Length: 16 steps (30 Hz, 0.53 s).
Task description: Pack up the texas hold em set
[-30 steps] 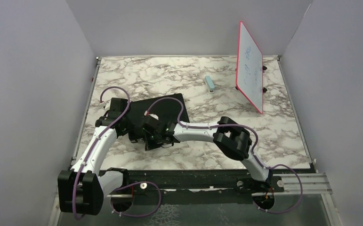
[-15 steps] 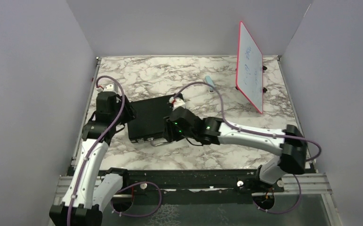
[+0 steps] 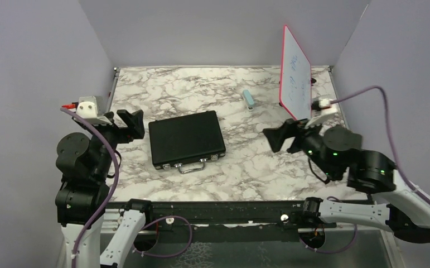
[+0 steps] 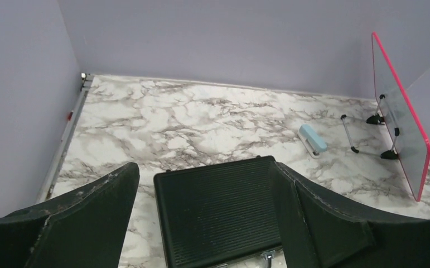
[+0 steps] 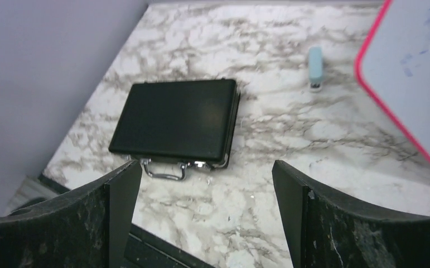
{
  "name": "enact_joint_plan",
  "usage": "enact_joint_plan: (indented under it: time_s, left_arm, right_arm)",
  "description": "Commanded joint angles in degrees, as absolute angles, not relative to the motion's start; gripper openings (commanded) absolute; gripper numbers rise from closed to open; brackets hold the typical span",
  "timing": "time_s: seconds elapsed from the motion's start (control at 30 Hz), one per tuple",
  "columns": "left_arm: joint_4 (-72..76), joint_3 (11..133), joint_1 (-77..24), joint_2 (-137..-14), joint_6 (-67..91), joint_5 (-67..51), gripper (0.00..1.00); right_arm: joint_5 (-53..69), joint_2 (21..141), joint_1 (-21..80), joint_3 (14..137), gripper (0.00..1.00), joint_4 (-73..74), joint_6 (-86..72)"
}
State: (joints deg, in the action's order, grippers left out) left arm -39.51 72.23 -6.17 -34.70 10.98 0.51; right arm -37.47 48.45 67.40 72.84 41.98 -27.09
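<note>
The texas hold em set shows only as a small black briefcase, shut and lying flat on the marble table, its silver latches and handle facing the near edge. My left gripper hangs raised to the left of the case, open and empty. My right gripper hangs raised well to its right, open too. The left wrist view looks down on the ribbed lid between my open left gripper. In the right wrist view the case lies ahead of my open right gripper.
A red-framed whiteboard stands upright at the back right. A pale blue oblong block lies just left of it. Purple-grey walls close in the table on three sides. A black rail runs along the near edge.
Both arms have pulled away from the briefcase and risen, the left one leftward and the right one rightward. Both grippers have gone from shut to open. The case now lies uncovered.
</note>
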Motion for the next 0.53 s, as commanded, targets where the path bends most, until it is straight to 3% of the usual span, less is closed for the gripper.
enact_joint_plan:
  time_s: [0.0, 0.5]
  left_arm:
    - [-42.3, 78.1, -7.1, -34.2, 8.9, 5.0, 0.90]
    - [-44.8, 81.2, -7.8, -33.7, 8.3, 6.6, 0.92]
  right_arm:
    - [-47.8, 44.0, 67.3, 78.1, 0.90, 50.5, -24.0]
    - [-51.4, 36.3, 67.4, 80.0, 0.90, 48.3, -21.7]
